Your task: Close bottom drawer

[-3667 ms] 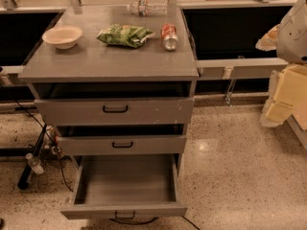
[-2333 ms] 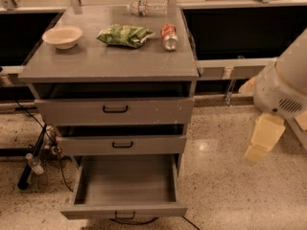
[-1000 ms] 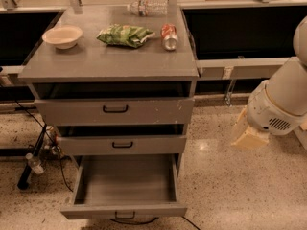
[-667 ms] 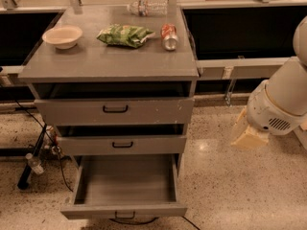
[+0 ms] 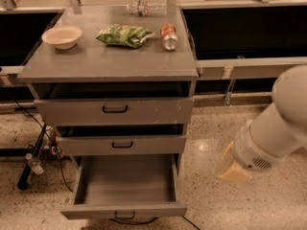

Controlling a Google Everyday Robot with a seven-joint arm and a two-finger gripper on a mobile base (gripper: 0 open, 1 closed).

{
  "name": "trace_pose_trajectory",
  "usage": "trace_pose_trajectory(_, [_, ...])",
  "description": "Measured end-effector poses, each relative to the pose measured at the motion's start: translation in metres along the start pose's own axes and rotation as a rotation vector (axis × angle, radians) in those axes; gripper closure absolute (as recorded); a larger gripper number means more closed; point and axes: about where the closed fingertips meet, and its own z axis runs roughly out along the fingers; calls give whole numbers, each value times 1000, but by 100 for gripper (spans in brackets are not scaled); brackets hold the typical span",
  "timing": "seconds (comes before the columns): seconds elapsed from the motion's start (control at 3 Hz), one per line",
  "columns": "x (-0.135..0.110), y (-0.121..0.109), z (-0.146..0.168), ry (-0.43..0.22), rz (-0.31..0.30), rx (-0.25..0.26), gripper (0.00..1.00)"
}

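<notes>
Your wide grey metal bottom drawer [image 5: 125,182] stands pulled well out at the lower centre of the frame, its short front panel and small black handle [image 5: 124,215] nearest the bottom edge, so closing it calls for a push on that panel toward the cabinet. Your cream-coloured gripper [image 5: 233,166] hangs at the lower right, well apart from the drawer, probably staged to swing round to its front. You cannot tell whether it is set wide or narrow.

Bottom drawer [image 5: 125,182] wide open, jaws rightward
</notes>
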Motion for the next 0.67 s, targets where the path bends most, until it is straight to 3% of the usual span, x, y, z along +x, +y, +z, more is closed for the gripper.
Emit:
trace_pose_trajectory(0.33, [15, 28, 46, 0, 19, -60, 100])
trace_pose_trajectory(0.67, [15, 28, 46, 0, 19, -61, 100])
